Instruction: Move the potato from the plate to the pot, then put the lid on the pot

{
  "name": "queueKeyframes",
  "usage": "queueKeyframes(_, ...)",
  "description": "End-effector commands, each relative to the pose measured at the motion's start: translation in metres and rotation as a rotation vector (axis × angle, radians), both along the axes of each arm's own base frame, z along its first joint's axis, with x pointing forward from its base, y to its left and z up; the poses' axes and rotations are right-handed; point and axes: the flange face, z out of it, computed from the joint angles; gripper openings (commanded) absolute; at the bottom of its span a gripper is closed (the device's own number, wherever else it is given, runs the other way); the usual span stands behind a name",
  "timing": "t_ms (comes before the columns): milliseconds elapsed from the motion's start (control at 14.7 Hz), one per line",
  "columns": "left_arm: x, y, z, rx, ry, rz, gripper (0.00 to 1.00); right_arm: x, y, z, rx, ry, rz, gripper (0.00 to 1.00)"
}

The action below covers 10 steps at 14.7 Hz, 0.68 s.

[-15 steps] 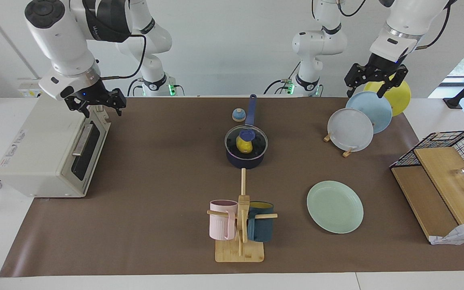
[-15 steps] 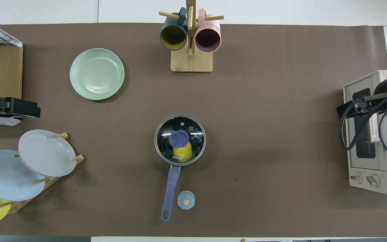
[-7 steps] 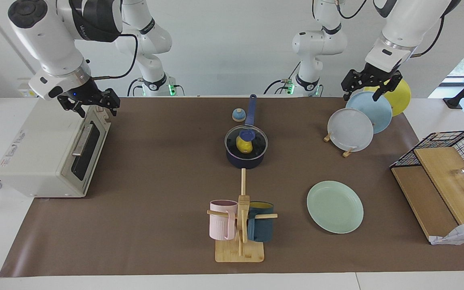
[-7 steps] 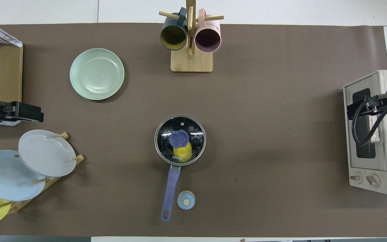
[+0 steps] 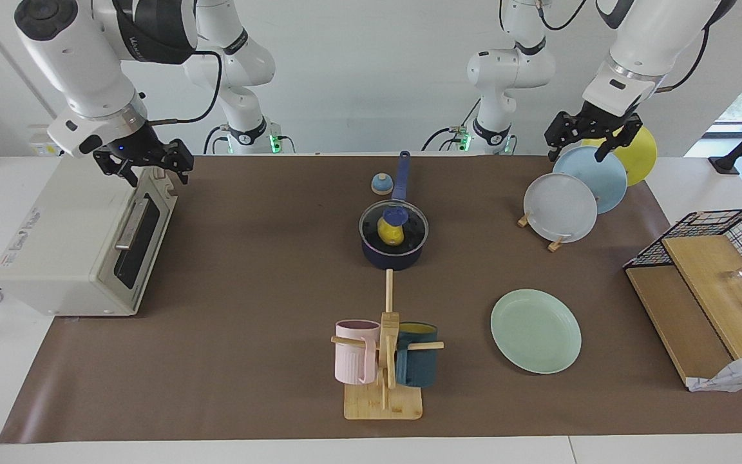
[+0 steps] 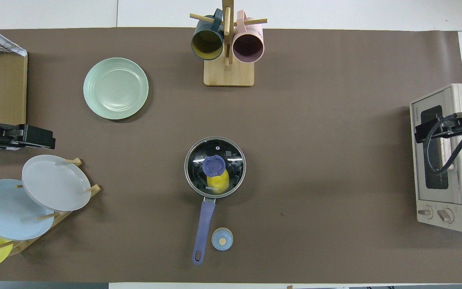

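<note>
The navy pot stands mid-table with its long blue handle pointing toward the robots. The glass lid with a blue knob sits on the pot. The yellow potato lies inside and shows through the glass, also in the overhead view. The mint-green plate lies bare, farther from the robots, toward the left arm's end. My left gripper is open and empty, up over the plate rack. My right gripper is open and empty, over the toaster oven.
A toaster oven stands at the right arm's end. A rack holds upright grey, light-blue and yellow plates. A mug tree carries pink and teal mugs. A small bell sits beside the pot handle. A wire basket with wooden boards stands at the left arm's end.
The right gripper stayed over the toaster oven. The left gripper shifted slightly over the plate rack. Pot, lid, potato and plate have not moved.
</note>
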Motion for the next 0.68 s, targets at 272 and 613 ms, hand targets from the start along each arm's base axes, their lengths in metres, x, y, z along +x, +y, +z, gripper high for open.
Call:
queueKeyframes(272,-0.0043,0.0046,0.0006,0.010,-0.004,0.001,1.00,-0.0038,-0.0008,0.0060,0.021,0.005,0.006,1.00)
queueKeyframes(613,-0.0044,0.0052,0.0005,0.008,-0.002,0.003,1.00,-0.0044,0.0012,0.0058,0.024,0.014,0.007,1.00)
